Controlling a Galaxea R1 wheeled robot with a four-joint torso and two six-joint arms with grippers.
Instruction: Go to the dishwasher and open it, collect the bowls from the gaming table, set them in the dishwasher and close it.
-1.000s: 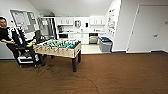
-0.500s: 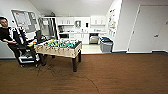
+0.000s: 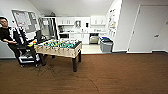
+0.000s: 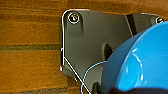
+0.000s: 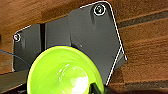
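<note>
A vivid blue bowl [image 4: 140, 65] hangs close above the brown floor in the left wrist view, with my left gripper [image 4: 100, 89] shut on its rim. A lime-green bowl [image 5: 65, 72] hangs the same way in the right wrist view, held by my right gripper [image 5: 96, 89]. Far ahead in the head view, the dishwasher [image 3: 94, 39] sits in the row of white kitchen cabinets. Its upper part looks dark, and it is too small to tell more. The gaming table is in view, ahead on the left.
A wood-sided foosball table [image 3: 60, 50] with a green pitch stands ahead on the left. A person [image 3: 6, 35] stands by a dark cart [image 3: 26, 53] beside it. A grey bin [image 3: 106, 46] sits by the kitchen entrance. A white door [image 3: 147, 30] is on the right, and brown flooring [image 3: 120, 75] stretches ahead.
The head picture has shifted only slightly, so the camera has barely moved. The person and the foosball table keep their places.
</note>
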